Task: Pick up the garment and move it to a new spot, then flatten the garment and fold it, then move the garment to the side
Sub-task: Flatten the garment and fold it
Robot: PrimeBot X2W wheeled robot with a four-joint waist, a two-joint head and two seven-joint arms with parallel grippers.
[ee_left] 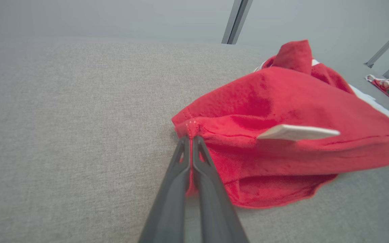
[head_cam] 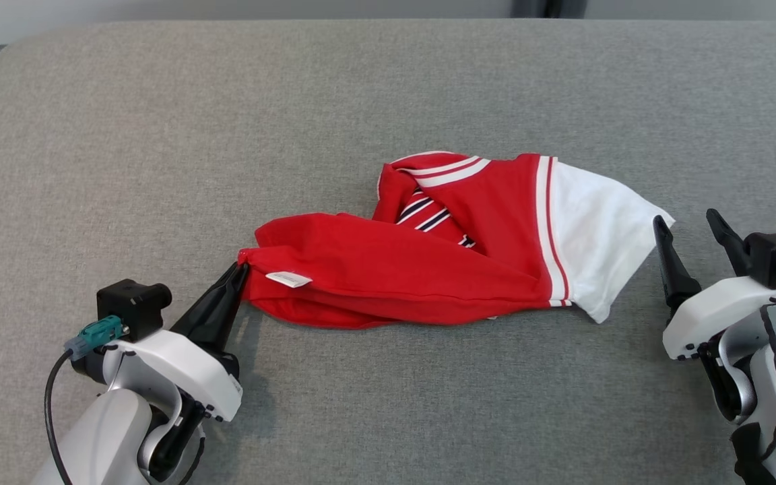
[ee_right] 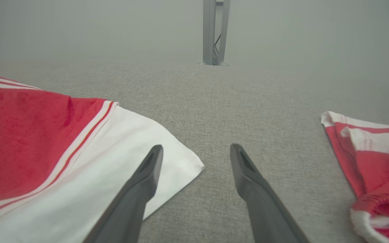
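The garment (head_cam: 428, 269) lay crumpled mid-table (head_cam: 159, 135): soft, light, limp, likely to sag when lifted. My left gripper (head_cam: 240, 268) was clamped on its red corner (head_cam: 250, 259), a sound hold. My right gripper (head_cam: 684, 219) stood spread beside the white sleeve (head_cam: 603, 249), grasping nothing.

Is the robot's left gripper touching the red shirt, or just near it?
Touching. The left wrist view shows the left gripper shut on a corner of the red shirt, with red cloth pinched between its tips and no gap.
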